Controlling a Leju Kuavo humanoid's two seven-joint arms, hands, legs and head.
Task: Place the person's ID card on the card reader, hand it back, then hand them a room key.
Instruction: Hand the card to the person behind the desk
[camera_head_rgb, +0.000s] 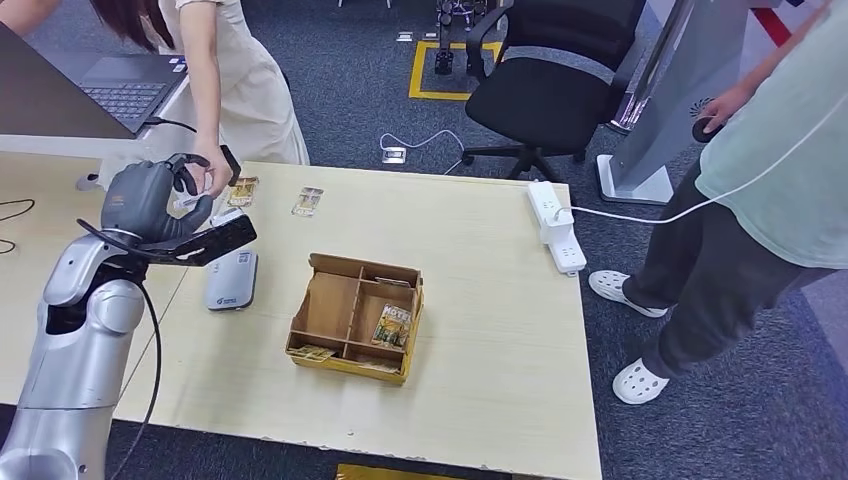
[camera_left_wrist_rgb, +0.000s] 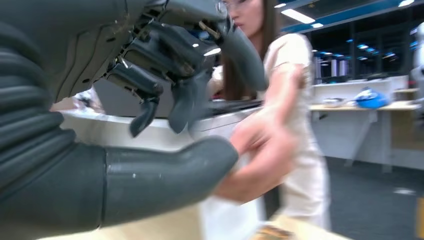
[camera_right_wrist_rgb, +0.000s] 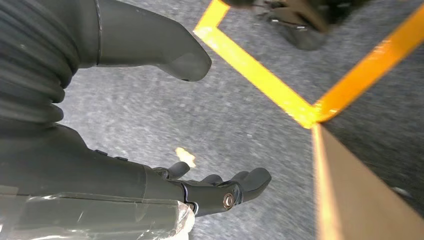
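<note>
My left hand (camera_head_rgb: 150, 200) is raised over the table's left end, above the white card reader (camera_head_rgb: 232, 278). In the left wrist view its thumb (camera_left_wrist_rgb: 165, 175) and dark fingers (camera_left_wrist_rgb: 165, 85) stand apart with nothing gripped between them. A person's hand (camera_head_rgb: 212, 176) reaches in right at my fingers; it is blurred in the wrist view (camera_left_wrist_rgb: 260, 160). A small white card (camera_head_rgb: 188, 201) shows between that hand and my fingers, and the person holds it. My right hand (camera_right_wrist_rgb: 220, 192) hangs over the grey floor, fingers loosely spread, holding nothing. Room key cards (camera_head_rgb: 392, 325) lie in a brown divided box (camera_head_rgb: 330, 300).
Two loose cards (camera_head_rgb: 243, 190) (camera_head_rgb: 308, 201) lie on the table's far side. A laptop (camera_head_rgb: 120, 90) sits on the desk at far left. A white power strip (camera_head_rgb: 556, 225) lies at the table's right edge, where a second person (camera_head_rgb: 760, 190) stands. An office chair (camera_head_rgb: 560, 80) stands behind.
</note>
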